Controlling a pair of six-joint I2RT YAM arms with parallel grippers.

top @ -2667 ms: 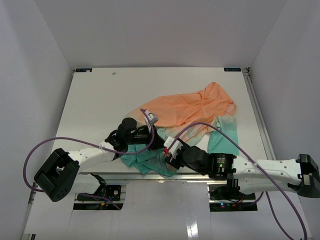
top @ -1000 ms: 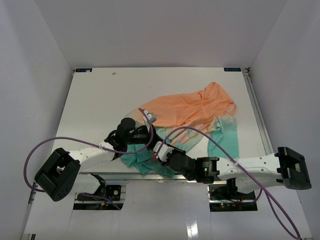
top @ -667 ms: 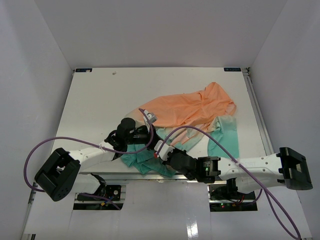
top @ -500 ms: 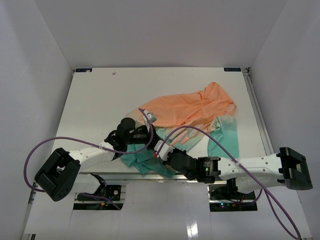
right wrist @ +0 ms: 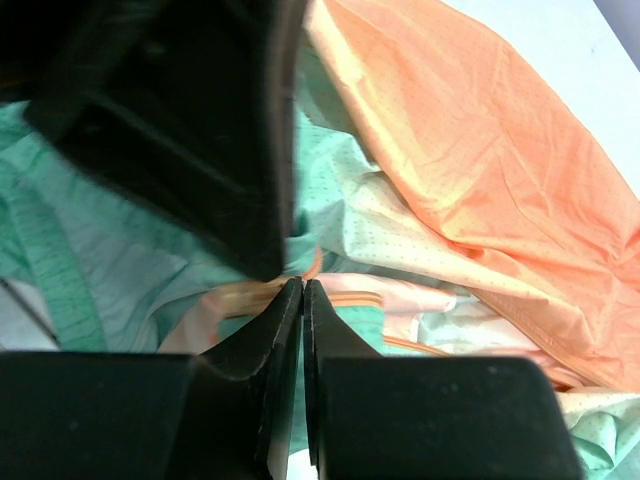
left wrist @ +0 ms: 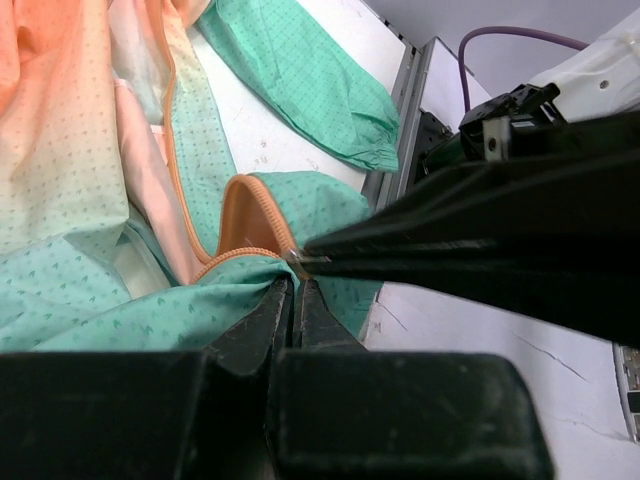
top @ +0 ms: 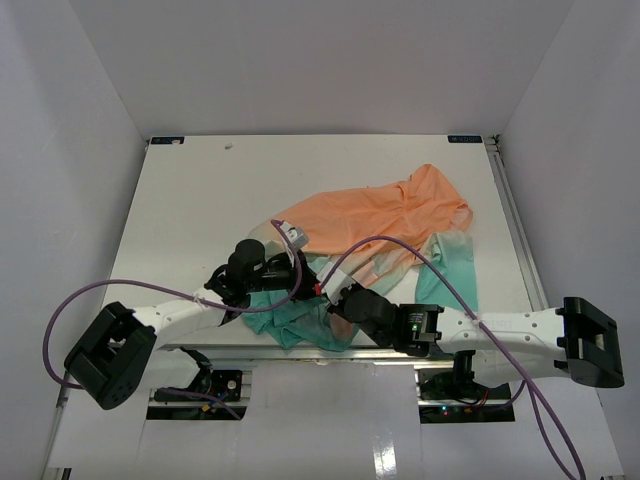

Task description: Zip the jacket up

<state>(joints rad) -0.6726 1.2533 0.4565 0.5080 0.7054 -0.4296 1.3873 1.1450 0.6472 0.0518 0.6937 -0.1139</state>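
The jacket lies crumpled on the table, orange at the back and teal toward the near edge. My left gripper is shut on the teal hem by the orange zipper seam; its jaws meet with fabric between them. My right gripper comes in from the right, tip to tip with the left one. In the right wrist view the right gripper is shut on the orange zipper seam. The left gripper's dark body fills the upper left of that view.
The white table has walls on three sides. A metal rail runs along the near edge beside the teal sleeve. The right arm's purple cable arcs over the jacket.
The right gripper has closed on the seam and its wrist has turned and shifted toward the back. The left arm has edged slightly left, still shut.
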